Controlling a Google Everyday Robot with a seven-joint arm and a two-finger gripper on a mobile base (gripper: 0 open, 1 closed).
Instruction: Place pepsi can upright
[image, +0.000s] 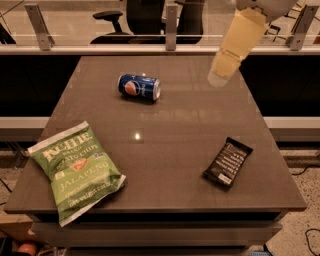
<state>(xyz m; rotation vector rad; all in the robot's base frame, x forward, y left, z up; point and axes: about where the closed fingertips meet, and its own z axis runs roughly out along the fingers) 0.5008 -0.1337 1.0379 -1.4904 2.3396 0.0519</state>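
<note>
The can (139, 87) lies on its side on the far half of the table (170, 150), left of centre. We note the gripper (218, 78) above the far right part, well apart from the can; we cannot tell its state. A bag (75, 170) lies near left, a bar (228, 161) near right.

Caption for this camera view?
Pepsi can lies on its side on the table; the gripper hovers above the far right.

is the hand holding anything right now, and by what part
Nothing is held. The hand hangs over the far right of the table, apart from the can, which lies on its side.
</note>
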